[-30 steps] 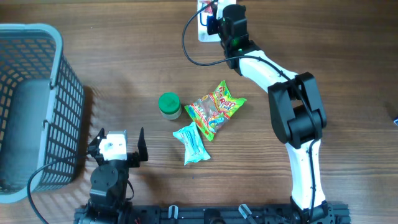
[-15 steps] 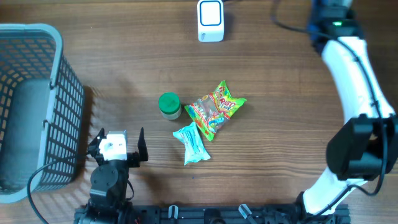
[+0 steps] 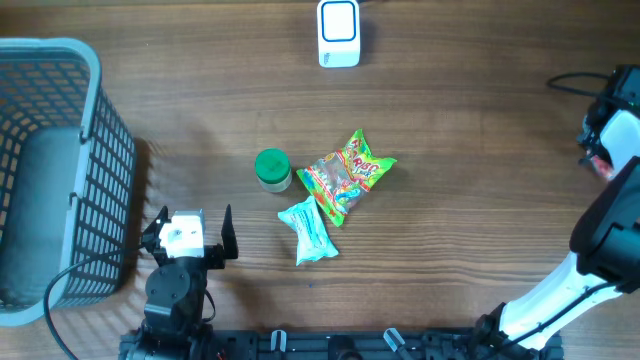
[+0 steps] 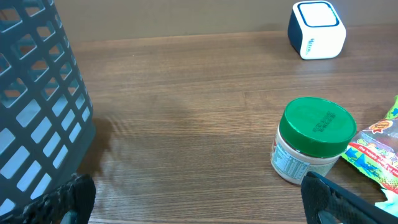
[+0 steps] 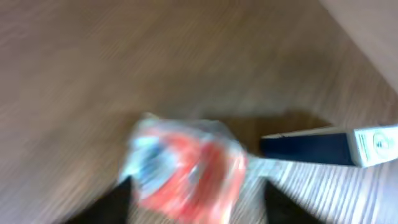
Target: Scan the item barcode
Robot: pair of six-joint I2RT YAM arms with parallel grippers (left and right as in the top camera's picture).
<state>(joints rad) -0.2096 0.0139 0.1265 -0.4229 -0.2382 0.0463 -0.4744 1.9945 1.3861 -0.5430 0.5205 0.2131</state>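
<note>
- Left gripper (image 3: 193,216) sits parked at the near edge of the desk (image 3: 480,60), beside the basket (image 3: 90,150). Its jaws are spread wide with nothing in them, so it looks idle, out of the other arm's way.
- The left wrist view shows its fingers (image 4: 62,202) only as dark tips in the bottom corners. It gives a low look across the desk that overhead lacks, including the label on the jar's side.
- Mid desk: teal packet (image 3: 310,230), candy bag (image 3: 345,175) and green-lidded jar (image 3: 272,170) lie close together, the two bags touching and the jar just beside them. Nothing grips them. Probably a queue of items waiting.
- Right edge of the desk: right gripper (image 5: 198,202), with a red packet (image 5: 186,165) directly in front of its camera. This is my guess for the item just released.
- The right wrist view is badly blurred. Dark finger shapes flank the packet low in frame, but I cannot tell whether they clamp it or stand off it.
- Only that view shows a dark box (image 5: 305,148) just beside the packet. Overhead shows barely a red speck there.
- Far edge: scanner (image 3: 338,33) stands alone, well apart from the red packet. Nothing is in front of it, so no scan is happening at this instant.
</note>
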